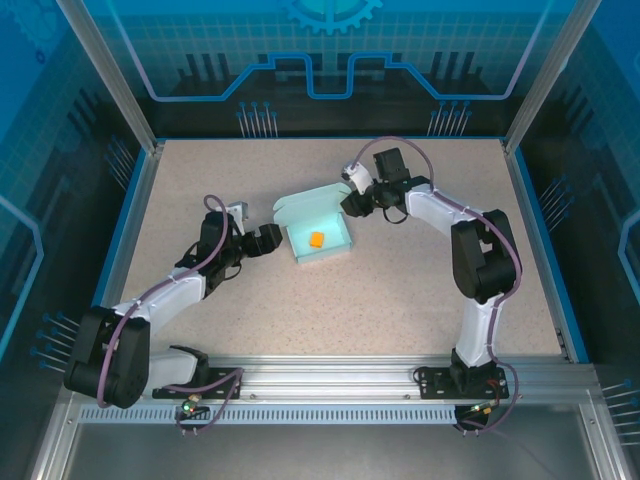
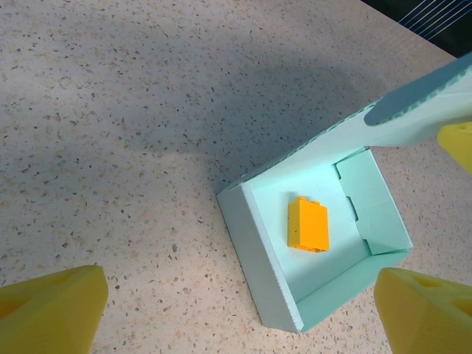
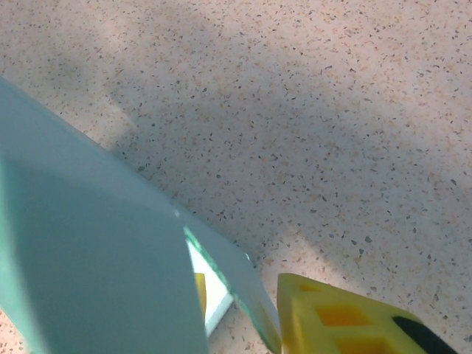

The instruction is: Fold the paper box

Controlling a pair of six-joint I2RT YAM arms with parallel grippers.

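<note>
Box (image 1: pixel 335 228): thin pale-blue card, a shallow rectangular tray with its lid flap raised, mid-table (image 1: pixel 400 300) on a speckled top. Orange block (image 1: pixel 316 239) lies inside. Left gripper (image 1: pixel 268 239): low beside the left wall, jaws wide. Right gripper (image 1: pixel 352 202): flap edge between yellow fingers (image 3: pixel 346 317); grip cannot be told.

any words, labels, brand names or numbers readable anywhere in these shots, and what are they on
No readable text in any view.
On the pale light-blue card paper box: none, plain card.
On the small orange block lying inside it: no marking to be seen.
On the speckled beige tabletop: none.
On the blue back panel: a gear and line graphics, no letters or numbers.
</note>
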